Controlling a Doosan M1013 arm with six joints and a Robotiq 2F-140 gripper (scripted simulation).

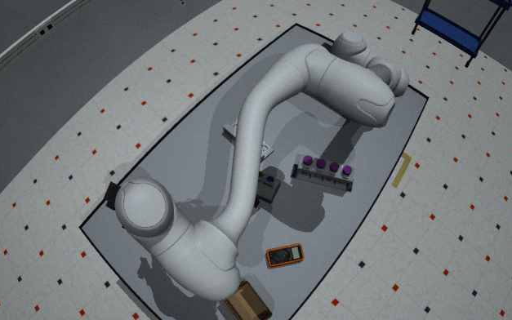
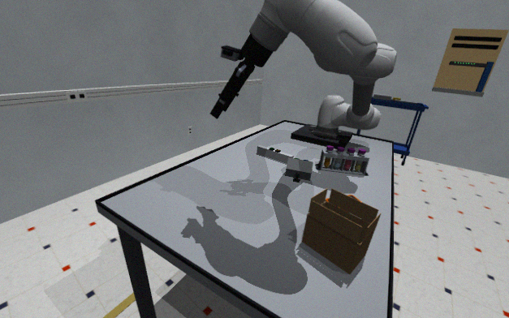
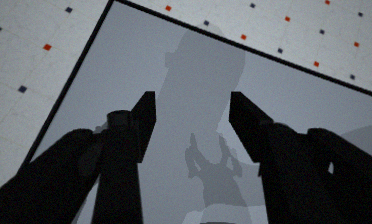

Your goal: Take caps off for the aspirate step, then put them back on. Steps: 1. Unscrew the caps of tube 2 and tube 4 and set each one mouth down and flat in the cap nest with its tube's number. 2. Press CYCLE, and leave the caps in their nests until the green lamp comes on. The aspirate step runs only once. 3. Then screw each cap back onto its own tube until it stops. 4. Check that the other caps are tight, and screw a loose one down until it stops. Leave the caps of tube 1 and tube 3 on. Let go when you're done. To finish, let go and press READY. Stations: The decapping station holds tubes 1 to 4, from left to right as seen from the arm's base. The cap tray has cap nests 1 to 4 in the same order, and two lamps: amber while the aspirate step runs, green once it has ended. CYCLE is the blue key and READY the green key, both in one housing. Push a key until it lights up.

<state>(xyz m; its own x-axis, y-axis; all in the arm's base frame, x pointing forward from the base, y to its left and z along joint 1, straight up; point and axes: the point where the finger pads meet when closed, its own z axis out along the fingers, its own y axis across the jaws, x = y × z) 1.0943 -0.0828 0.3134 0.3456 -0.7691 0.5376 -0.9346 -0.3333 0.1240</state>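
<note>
The decapping station [image 1: 322,175] stands on the grey table with its four tubes, and all wear purple caps [image 1: 307,160] [image 1: 347,170]. It also shows in the exterior view [image 2: 342,160]. The cap tray [image 2: 273,153] lies to its left, and in the overhead view it is mostly hidden under the arm [image 1: 233,131]. The key housing [image 1: 267,185] [image 2: 299,167] sits between the tray and the station. My gripper [image 2: 217,111] hangs high in the air past the table's left side, far from the station. In the wrist view its fingers stand partly apart with nothing between them.
An open cardboard box [image 2: 341,229] stands near the table's front right. An orange multimeter [image 1: 285,255] lies on the table between the box and the station. A blue cart [image 2: 398,118] stands behind the table, beside the arm's base.
</note>
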